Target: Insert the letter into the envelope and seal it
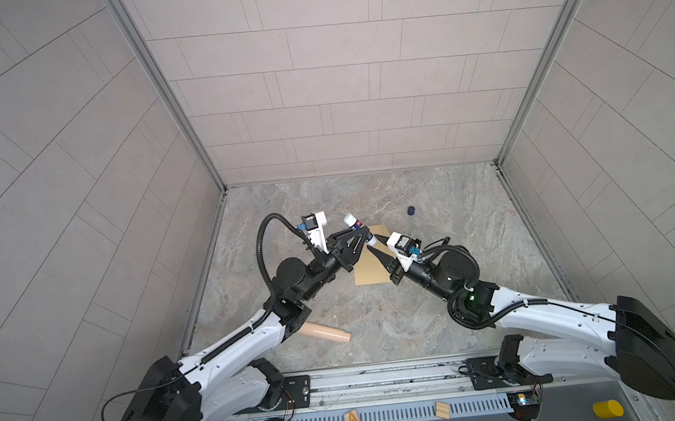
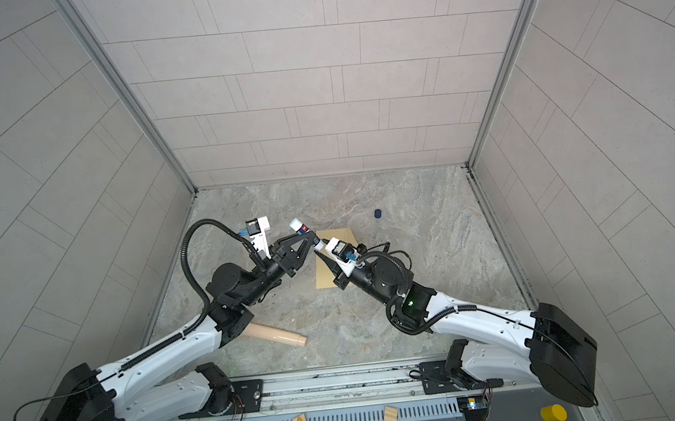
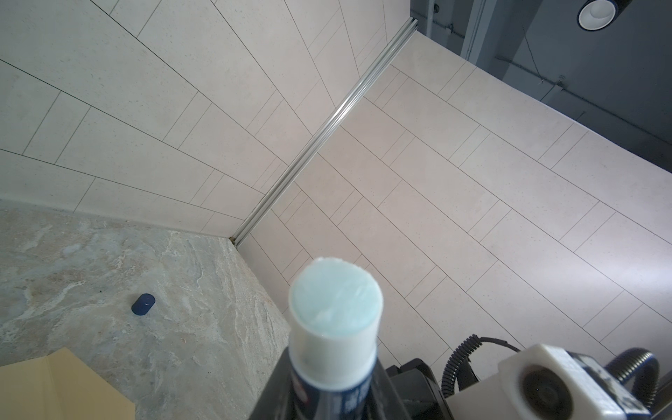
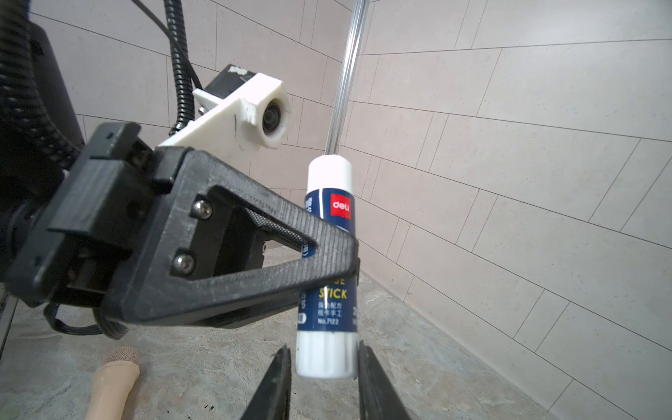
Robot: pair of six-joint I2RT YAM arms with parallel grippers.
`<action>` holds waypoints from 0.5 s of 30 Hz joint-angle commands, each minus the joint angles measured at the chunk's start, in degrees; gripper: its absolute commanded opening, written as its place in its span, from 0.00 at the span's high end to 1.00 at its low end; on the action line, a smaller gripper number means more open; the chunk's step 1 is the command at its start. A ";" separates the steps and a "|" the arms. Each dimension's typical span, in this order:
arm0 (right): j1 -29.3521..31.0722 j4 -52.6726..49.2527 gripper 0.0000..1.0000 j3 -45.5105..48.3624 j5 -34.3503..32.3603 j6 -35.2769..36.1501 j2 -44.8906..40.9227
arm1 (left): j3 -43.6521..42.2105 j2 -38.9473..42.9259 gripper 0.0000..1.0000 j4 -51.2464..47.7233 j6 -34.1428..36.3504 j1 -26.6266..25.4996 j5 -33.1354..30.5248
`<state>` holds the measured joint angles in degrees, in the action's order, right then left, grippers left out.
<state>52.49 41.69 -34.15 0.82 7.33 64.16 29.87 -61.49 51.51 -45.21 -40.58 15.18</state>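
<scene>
Up front, a wooden block (image 1: 352, 418) marked A sat on the near frame. Just beyond it a beige cylinder (image 1: 325, 332) lay on its side on the marbled bench (image 1: 441, 315), close by the left arm. On to the middle: the envelope (image 1: 368, 273) lay flat on the bench, plain tan, partly under both grippers. Above it the left gripper (image 1: 363, 234) had its fingers clenched across the dark blue body of a glue stick (image 4: 329, 203). The stick was held clear of the bench and tilted, its uncapped end of pale blue glue pointing far and left. From the right, the right gripper (image 4: 323, 351) had its fingers (image 4: 276, 385) set either side of the stick's white base. One looked to be touching it, the other showed a sliver of gap, so whether they were truly pinching it I could not tell. Farther back on the right, a small dark blue cap (image 1: 411, 211) lay alone on the bench, well apart from the envelope.
</scene>
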 commanded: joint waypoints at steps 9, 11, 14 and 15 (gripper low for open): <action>0.25 0.93 0.79 -3.26 -0.67 -1.97 1.23 | 0.17 0.54 1.00 2.03 0.21 0.19 0.20; 0.24 0.27 0.78 -3.37 -0.65 -2.15 1.25 | 0.19 0.59 1.00 2.03 0.21 0.22 0.25; 0.25 -0.99 0.70 -3.64 -0.47 -1.97 1.14 | 0.17 0.63 1.00 2.17 0.17 0.23 0.23; 0.24 -1.16 0.69 -3.64 -0.55 -1.89 1.21 | 0.19 0.72 1.00 2.16 0.09 0.24 0.23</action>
<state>52.49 41.58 -36.12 0.71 5.52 65.12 29.87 -61.49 51.37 -45.21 -40.38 14.96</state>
